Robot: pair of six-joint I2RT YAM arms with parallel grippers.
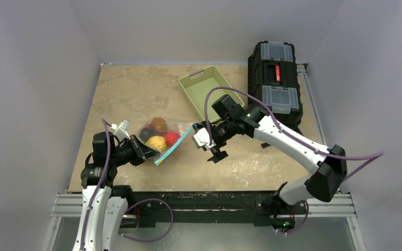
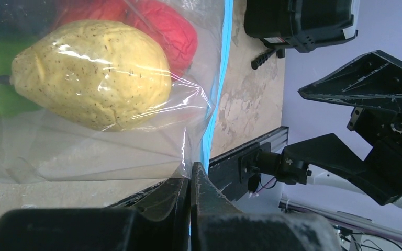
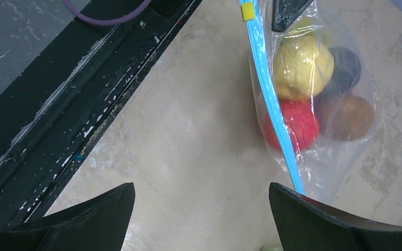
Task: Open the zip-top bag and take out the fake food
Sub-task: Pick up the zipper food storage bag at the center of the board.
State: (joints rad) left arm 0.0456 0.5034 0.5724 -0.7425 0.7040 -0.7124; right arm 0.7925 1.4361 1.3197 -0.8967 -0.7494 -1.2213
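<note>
The left pincer [image 1: 145,151] sits at the near left of the table [image 1: 131,89], clenched on the near corner of the bag [image 1: 159,137]. In the left wrist view its two fingers [image 2: 209,209] are pressed together with the clear film pinched between them, just beside the blue zip strip [image 2: 215,94]. The bag lies to the right of and beyond this pincer, its near corner held up off the table, with its zip strip [image 1: 177,144] along the right edge and a small yellow slider [image 3: 247,10] at the near end.

The toy food [image 1: 159,136] is all inside the bag: a yellow piece [image 1: 156,142] nearest the left pincer, a red one [image 1: 171,137] against the strip, a brown one [image 1: 159,124] farther back and a dark one [image 1: 145,134] to the left.

Just right of the bag, the right pincer [image 1: 208,142] hangs released, jaws spread wide and holding nothing. In its wrist view the strip's far end runs up to the edge of one finger [image 3: 335,225]; whether they touch cannot be told.

Farther right and back stand a pale green basket [image 1: 208,89] and a black toolbox [image 1: 275,78].
</note>
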